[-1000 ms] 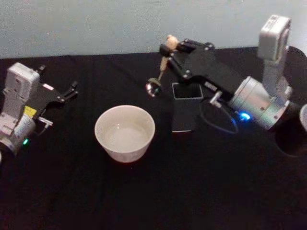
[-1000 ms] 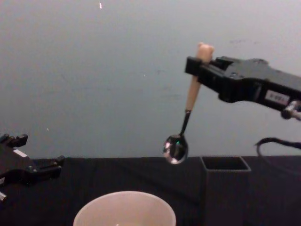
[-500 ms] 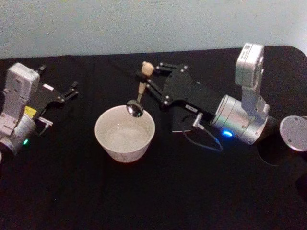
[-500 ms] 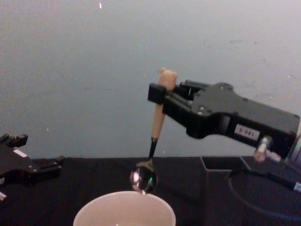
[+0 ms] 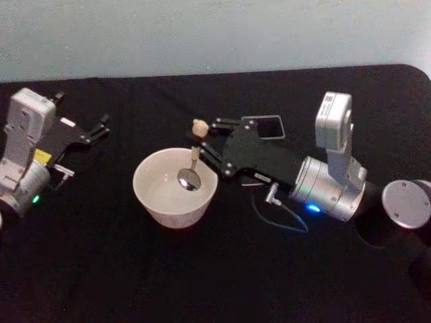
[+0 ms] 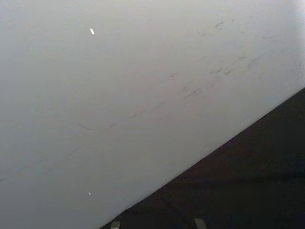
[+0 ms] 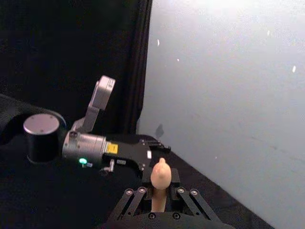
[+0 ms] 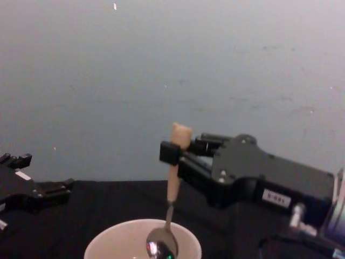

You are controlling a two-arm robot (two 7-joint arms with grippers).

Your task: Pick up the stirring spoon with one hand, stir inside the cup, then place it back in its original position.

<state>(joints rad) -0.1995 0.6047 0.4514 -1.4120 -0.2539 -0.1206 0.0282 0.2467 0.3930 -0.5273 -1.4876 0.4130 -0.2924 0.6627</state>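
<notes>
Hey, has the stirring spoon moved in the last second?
Yes. The right gripper carried the stirring spoon left and down, away from the dark grey holder; its bowl now sits inside the cup. The left gripper lies parked far left.

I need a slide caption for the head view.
Right gripper holds the stirring spoon, bowl inside the cup; left gripper parked at left.
</notes>
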